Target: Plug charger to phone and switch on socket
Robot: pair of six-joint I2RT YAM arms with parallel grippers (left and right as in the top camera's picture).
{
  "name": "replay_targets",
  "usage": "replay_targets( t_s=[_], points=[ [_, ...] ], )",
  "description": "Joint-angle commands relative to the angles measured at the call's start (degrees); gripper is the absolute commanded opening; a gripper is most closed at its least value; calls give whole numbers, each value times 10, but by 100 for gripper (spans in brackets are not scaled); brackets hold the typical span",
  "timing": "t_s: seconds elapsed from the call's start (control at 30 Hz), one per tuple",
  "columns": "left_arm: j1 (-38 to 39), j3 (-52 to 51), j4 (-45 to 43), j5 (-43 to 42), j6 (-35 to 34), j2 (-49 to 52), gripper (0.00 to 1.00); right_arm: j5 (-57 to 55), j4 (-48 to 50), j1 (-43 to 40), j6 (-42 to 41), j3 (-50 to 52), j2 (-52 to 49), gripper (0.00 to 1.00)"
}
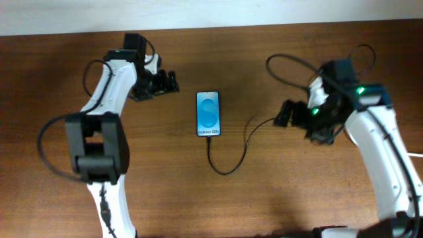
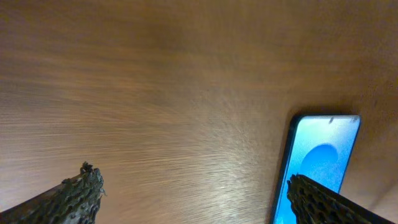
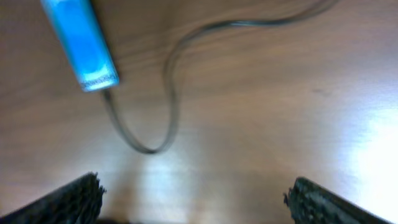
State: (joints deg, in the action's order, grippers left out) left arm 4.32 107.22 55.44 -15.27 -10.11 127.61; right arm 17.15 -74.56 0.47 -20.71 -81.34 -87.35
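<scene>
The phone (image 1: 208, 114) lies flat mid-table, blue screen up. The thin black charger cable (image 1: 232, 161) runs from its near end, loops down and curves right toward my right arm; its plug sits at the phone's bottom edge. My left gripper (image 1: 173, 82) is open and empty, left of the phone's far end; the phone (image 2: 318, 157) shows in the left wrist view by the right finger. My right gripper (image 1: 283, 114) is open and empty, right of the phone. The right wrist view shows the phone (image 3: 82, 42) and cable (image 3: 169, 99). The socket and white adapter are out of view.
The wooden table (image 1: 218, 205) fills the views. A white wall strip (image 1: 211, 13) runs along the far edge. The robots' own thick black cables loop near each arm (image 1: 291, 63). A thin white cord (image 1: 416, 156) shows at the right edge.
</scene>
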Motion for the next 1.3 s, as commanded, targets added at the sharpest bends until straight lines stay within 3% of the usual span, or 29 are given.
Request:
replay_targets(
  t_s=[0.0, 0.07, 0.2, 0.4, 0.53, 0.8, 1.27],
  points=[
    [7, 24, -5, 121, 5, -139, 99, -134, -54, -62, 25, -148, -96, 98],
    [7, 24, -4, 134, 6, -169, 99, -132, -55, -117, 25, -220, -174, 98],
    [7, 24, 3, 134, 6, -170, 99, -190, 53, -196, 18, -223, -217, 98],
    [7, 24, 4, 134, 6, -170, 99, -188, 124, -288, 34, -220, -256, 98],
    [7, 24, 4, 134, 6, -170, 99, -133, 168, -287, 122, -212, -304, 98],
    [7, 24, 4, 134, 6, -170, 99, -165, 221, -290, 106, -207, -370, 98],
    [7, 24, 4, 134, 6, -170, 99, -111, 274, -289, 115, -203, -424, 98]
  ],
)
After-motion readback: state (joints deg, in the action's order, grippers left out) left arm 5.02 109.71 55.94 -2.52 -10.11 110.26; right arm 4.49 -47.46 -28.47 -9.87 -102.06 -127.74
